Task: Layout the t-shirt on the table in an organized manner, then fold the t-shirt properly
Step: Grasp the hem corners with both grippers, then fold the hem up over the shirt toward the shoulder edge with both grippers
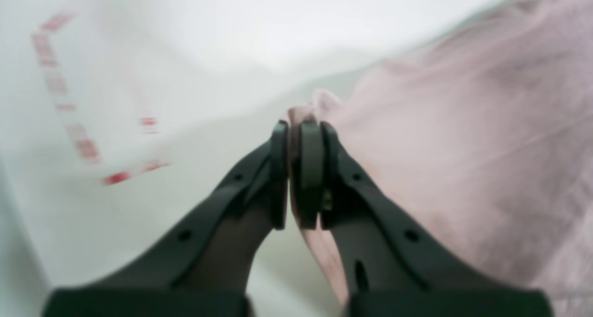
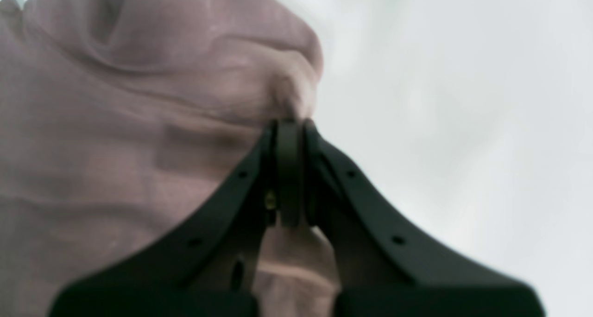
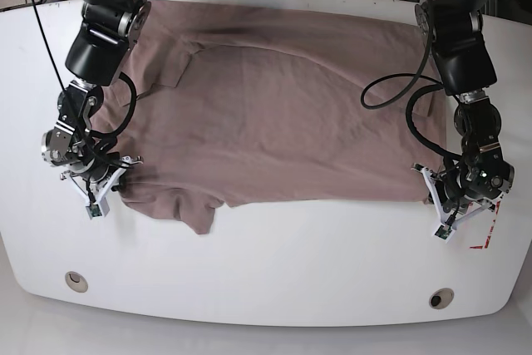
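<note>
Now t-shirt (image 3: 274, 114) spread flat, both claws pinching opposite edges

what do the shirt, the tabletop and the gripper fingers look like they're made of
t-shirt: soft matte woven or knit cloth, judging by its wrinkles and folds.
table: hard glossy white surface, likely laminate or plastic; it shows sheen.
Left gripper fingers: matte black, probably moulded plastic, with small holes.
</note>
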`<state>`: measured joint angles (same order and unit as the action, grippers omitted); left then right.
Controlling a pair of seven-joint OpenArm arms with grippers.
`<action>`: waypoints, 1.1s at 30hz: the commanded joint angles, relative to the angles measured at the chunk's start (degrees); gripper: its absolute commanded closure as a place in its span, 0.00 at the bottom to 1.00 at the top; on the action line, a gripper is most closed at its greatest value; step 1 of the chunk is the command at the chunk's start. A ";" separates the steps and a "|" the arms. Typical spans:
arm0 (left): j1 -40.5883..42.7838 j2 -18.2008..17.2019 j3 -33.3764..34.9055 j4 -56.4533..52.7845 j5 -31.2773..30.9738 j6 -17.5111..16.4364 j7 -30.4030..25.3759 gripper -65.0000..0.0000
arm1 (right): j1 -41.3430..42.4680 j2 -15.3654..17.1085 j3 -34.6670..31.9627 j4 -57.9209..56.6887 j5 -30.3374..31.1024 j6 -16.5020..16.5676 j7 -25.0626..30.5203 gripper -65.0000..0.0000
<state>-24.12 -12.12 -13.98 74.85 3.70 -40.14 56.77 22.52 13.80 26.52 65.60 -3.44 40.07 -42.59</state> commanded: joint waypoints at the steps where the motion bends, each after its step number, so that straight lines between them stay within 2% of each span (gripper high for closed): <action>1: -0.89 -0.67 -0.22 3.61 -0.14 0.14 1.29 0.99 | 0.20 0.75 -0.02 4.51 0.67 -0.07 0.08 1.00; 19: 8.69 -0.67 -0.31 20.32 -0.14 0.14 8.41 0.99 | -12.02 0.75 0.25 29.82 0.67 -0.07 -11.35 1.00; 25: 14.05 -0.58 -0.31 25.24 -0.14 0.14 8.68 0.99 | -16.24 0.75 0.33 35.63 0.67 -0.07 -15.30 1.00; 30: 18.27 -0.58 -0.31 27.52 -0.14 0.14 8.68 0.99 | -20.19 0.57 0.42 38.18 0.76 -0.07 -16.18 1.00; 33: 20.82 -0.58 -0.31 28.40 -0.14 0.14 8.68 0.99 | -22.22 -0.84 0.51 38.88 0.67 -0.07 -16.18 1.00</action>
<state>-3.44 -11.99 -14.09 101.49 3.20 -40.12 66.02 0.51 13.08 26.70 103.07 -2.61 40.34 -59.11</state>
